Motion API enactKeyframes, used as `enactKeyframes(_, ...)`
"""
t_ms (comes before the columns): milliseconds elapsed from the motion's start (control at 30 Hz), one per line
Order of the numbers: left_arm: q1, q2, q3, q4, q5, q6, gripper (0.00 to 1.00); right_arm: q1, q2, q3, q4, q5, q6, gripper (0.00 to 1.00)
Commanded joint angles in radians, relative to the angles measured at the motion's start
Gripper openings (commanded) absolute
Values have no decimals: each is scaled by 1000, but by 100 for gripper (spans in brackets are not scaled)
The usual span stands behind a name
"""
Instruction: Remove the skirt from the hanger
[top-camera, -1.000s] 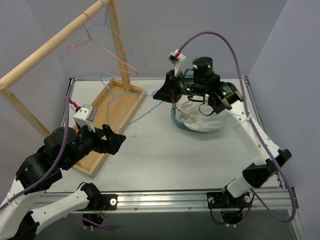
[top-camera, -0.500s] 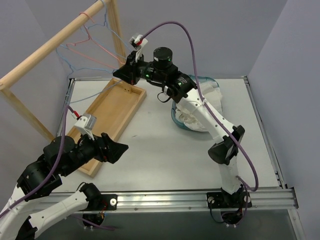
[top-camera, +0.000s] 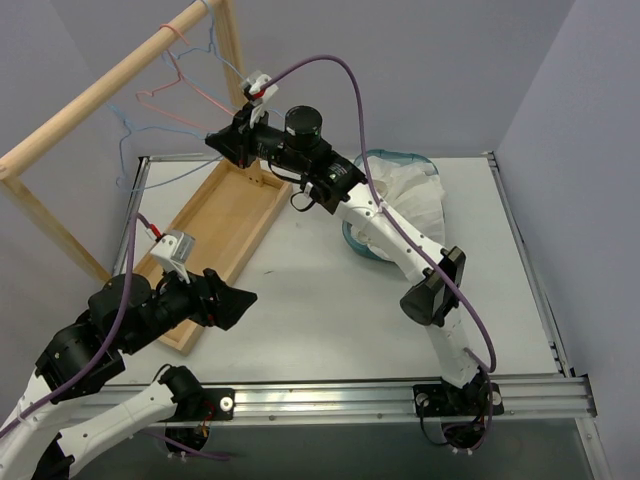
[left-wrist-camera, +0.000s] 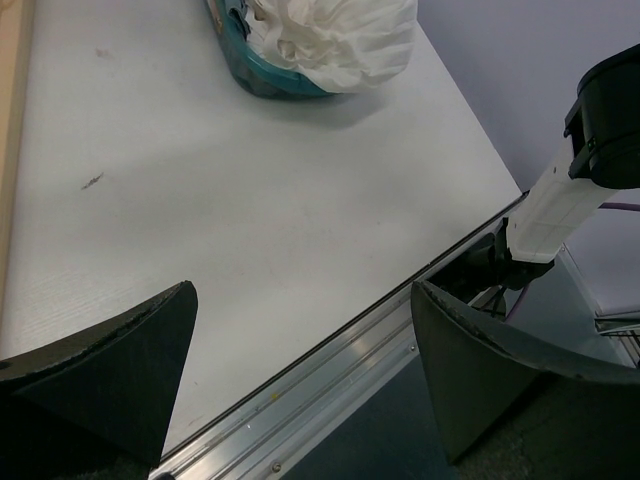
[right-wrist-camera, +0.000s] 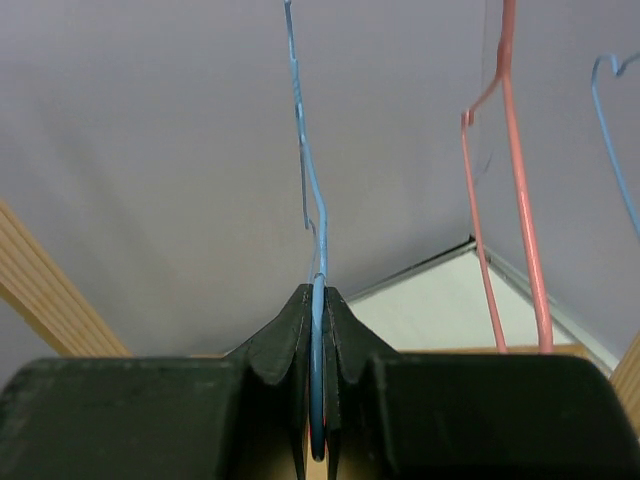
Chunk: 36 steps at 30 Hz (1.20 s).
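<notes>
The right arm is stretched to the far-left corner of the worktop (top-camera: 330, 320), and the right gripper (right-wrist-camera: 318, 295) is pinched tight on the wire of a blue hanger (right-wrist-camera: 318, 380). In the wrist view the wire runs straight up from between the two dark fingers (right-wrist-camera: 285, 335). A pink hanger (right-wrist-camera: 538, 310) hangs just beside it to the right. From above, that gripper sits close to the upright of the wooden rack (top-camera: 100, 88), over the far end of the wooden tray (top-camera: 225, 225) that lies along the left edge.

The skirt (top-camera: 410, 195) is off the hanger. It is a crumpled white heap piled in the teal basket (top-camera: 350, 238) near the middle of the far edge, spilling over the rim on the right side. The left wrist camera shows the same white bundle at the top of its picture, well apart from the fingers.

The left gripper (left-wrist-camera: 300, 350) hangs over the near-left part of the worktop with its two fingers spread wide and only bare surface between them. It touches no object.
</notes>
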Motion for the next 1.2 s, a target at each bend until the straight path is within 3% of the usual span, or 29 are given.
enactKeyframes(0,-3,9,2,57,20,19,96,5,-38,93,136,32,-3,0)
enactKeyframes(800,-3,34,-18,104,57,-11,96,16,-422,-367,242,121,-68,0)
enactKeyframes(1100,-3,81,-5,120,63,3,96,24,-515,-508,189,178,-59,0)
enactKeyframes(1133,-3,86,-5,126,64,1,96,22,-520,-513,170,193,-53,2)
enactKeyframes(1167,-3,99,-3,127,66,1,96,24,-520,-513,147,215,-31,13)
